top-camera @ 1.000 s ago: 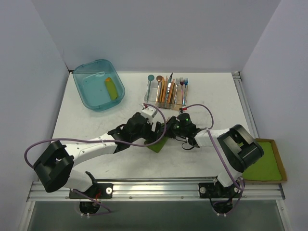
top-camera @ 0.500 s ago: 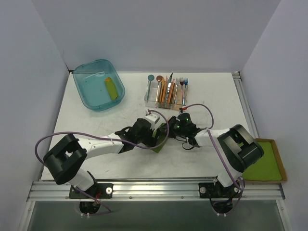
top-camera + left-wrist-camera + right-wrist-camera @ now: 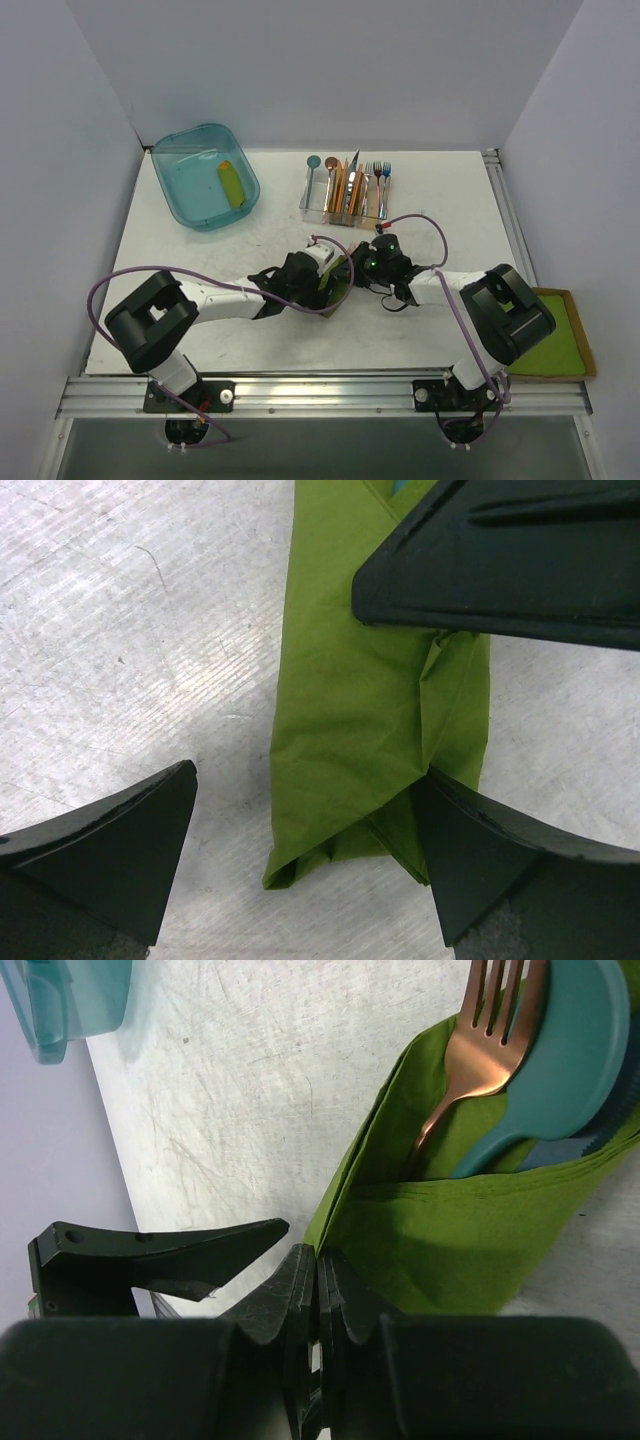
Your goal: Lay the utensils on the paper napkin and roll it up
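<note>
The left arm has swung in across the last second, its elbow pulled up from the lower left of the top view. The left gripper [image 3: 310,780] is spread wide and empty, straddling the lower end of the lime-green paper napkin [image 3: 370,700].

The napkin lies mid-counter, just below the middle of the top view. It's already folded into a narrow packet around the copper-coloured metal fork [image 3: 480,1050] and the teal round-bowled spoon [image 3: 565,1050], whose heads poke out at the upper right of the right wrist view.

The right gripper [image 3: 316,1260] is closed tight at the napkin's edge. Whether it nips a fold, I can't tell.

So the wrap looks well along, with the left poised to finish the roll.

On to the containers:
- **Upper left:** a teal translucent plastic tub [image 3: 190,185] holds one yellow-green roll [image 3: 232,185].
- **Top centre:** a clear plastic caddy [image 3: 318,208] carries the coloured cutlery [image 3: 350,185].
- **Lower right:** a brown cardboard tray [image 3: 556,292] holds green sheets [image 3: 550,345].
</note>
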`<state>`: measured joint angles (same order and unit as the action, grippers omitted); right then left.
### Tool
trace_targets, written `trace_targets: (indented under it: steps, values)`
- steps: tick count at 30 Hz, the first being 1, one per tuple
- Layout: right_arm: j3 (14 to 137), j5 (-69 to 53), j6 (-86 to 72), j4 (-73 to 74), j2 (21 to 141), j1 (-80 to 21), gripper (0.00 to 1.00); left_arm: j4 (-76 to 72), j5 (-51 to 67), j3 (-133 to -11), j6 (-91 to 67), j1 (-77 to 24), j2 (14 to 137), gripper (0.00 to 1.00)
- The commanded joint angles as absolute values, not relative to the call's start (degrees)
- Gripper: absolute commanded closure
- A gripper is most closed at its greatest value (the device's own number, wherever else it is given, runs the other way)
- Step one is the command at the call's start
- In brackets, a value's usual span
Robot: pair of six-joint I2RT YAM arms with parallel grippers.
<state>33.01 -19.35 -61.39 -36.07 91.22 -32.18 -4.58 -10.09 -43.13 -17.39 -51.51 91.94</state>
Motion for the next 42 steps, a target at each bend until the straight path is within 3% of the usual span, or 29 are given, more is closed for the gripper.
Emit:
trace_targets:
  steps: [1, 42]
  values:
    - [34.3, -18.5, -59.7, -34.1, 88.1, -31.7, 1.0, -7.1, -10.8, -43.2, -17.8, -52.3, 92.6, 0.03]
    - [26.6, -15.6, -53.3, -27.2, 82.2, -29.0, 1.0, -5.3, -7.7, -44.3, -16.5, -52.4, 92.1, 0.01]
